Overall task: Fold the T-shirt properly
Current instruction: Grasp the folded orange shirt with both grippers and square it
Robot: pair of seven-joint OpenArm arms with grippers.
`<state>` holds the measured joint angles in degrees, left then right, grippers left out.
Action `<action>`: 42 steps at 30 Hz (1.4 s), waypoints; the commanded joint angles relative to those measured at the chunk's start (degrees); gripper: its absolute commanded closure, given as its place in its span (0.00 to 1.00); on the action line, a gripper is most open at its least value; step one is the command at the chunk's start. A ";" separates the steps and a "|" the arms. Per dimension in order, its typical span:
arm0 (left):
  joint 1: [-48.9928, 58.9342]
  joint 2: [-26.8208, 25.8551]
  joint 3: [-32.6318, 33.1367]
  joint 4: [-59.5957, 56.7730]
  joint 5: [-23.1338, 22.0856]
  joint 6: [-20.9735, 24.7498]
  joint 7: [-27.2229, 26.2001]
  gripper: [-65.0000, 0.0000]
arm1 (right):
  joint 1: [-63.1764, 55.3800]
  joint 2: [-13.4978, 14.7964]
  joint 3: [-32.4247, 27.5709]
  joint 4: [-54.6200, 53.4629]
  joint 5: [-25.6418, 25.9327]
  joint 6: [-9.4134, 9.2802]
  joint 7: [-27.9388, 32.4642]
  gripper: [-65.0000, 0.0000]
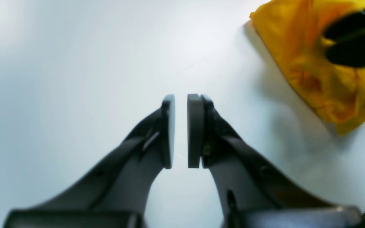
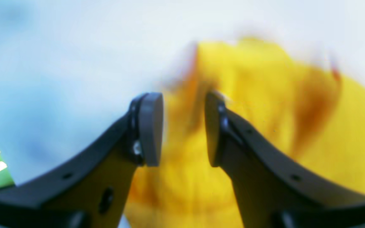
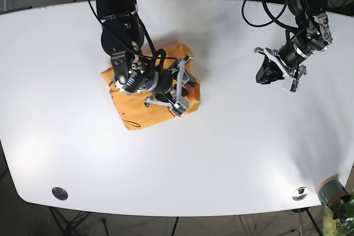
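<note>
Yellow T-shirt [image 3: 149,100] is lying bunched under my right gripper [image 2: 182,129], whose jaws are hanging open, gripping nothing, ready to pinch a fold. I am keeping my left gripper [image 1: 181,131] aside over bare table [image 3: 232,153], jaws nearly closed and empty.

The yellow-orange cotton T-shirt [image 3: 145,109] lies bunched into a compact, roughly square bundle on my white counter [image 3: 232,153], left of centre in the base view and nearer the far edge than the near one. It is folded over itself but not neatly: the layers are rumpled, with deep orange creases and shadowed folds across the top. One corner of the bundle points toward the near-left corner of the counter, and a thin dark mark shows on the fabric there. In my right wrist view the cloth [image 2: 265,104] fills most of the frame, soft and blurred.
</note>
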<state>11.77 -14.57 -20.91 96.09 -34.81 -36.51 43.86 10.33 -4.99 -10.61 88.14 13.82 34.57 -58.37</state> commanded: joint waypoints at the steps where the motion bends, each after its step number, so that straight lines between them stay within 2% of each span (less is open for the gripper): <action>1: -0.56 -0.69 0.20 1.27 -1.28 -0.37 -1.44 0.92 | 3.43 -1.38 0.28 -1.06 0.37 0.03 1.62 0.67; 4: -0.82 -0.77 2.49 1.27 -1.28 -0.37 -1.44 0.92 | 5.36 -1.91 0.28 -1.32 0.90 0.03 1.80 0.67; 7: -1.53 -0.77 4.33 2.50 -1.19 -0.10 -1.44 0.91 | 5.98 -1.47 0.37 2.81 0.90 0.03 1.53 0.67; 11: -3.02 -0.77 10.40 3.64 1.09 -0.10 -1.44 0.91 | 5.19 1.87 0.55 7.03 0.90 0.03 1.53 0.68; 16: -5.57 -0.16 20.51 5.93 6.46 -0.10 -1.53 0.83 | 3.17 4.77 9.16 9.22 0.90 0.29 1.80 0.68; 19: -8.39 3.36 26.58 5.93 10.50 -0.02 -1.61 0.79 | 3.26 4.95 16.81 9.05 0.37 0.38 1.89 0.68; 21: -8.82 5.12 28.51 6.02 13.05 -0.02 -1.61 0.79 | 4.22 5.30 19.27 9.05 0.37 0.38 1.89 0.68; 22: -8.91 6.70 29.83 6.02 15.07 -0.02 -1.61 0.79 | 5.01 6.53 20.06 8.78 0.37 0.38 1.89 0.69; 24: -9.00 9.25 32.03 5.93 18.76 -0.02 -1.61 0.79 | 6.42 8.12 20.15 6.41 0.37 0.29 1.89 0.74; 27: -9.00 12.94 35.28 4.87 24.65 -0.02 -1.70 0.79 | 10.02 9.08 20.15 0.52 0.37 0.38 2.94 0.87; 29: -9.00 14.61 36.42 4.17 27.55 -0.02 -1.70 0.79 | 11.61 9.08 20.15 -3.17 0.29 0.38 5.14 0.91; 32: -9.00 16.81 36.95 1.53 30.63 -0.02 -1.79 0.79 | 13.98 9.08 20.06 -10.82 0.29 0.29 10.06 0.91; 38: -8.47 17.78 36.69 -2.95 32.39 0.42 -3.99 0.80 | 17.32 9.17 19.97 -26.82 0.02 0.20 20.61 0.91; 42: -8.65 16.37 36.60 -7.26 32.30 3.59 -4.52 0.80 | 19.26 9.43 19.97 -36.58 -5.25 0.47 29.93 0.91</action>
<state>3.88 2.66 15.70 89.58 -1.83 -33.34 40.42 27.27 3.86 9.32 53.21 9.15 34.61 -31.94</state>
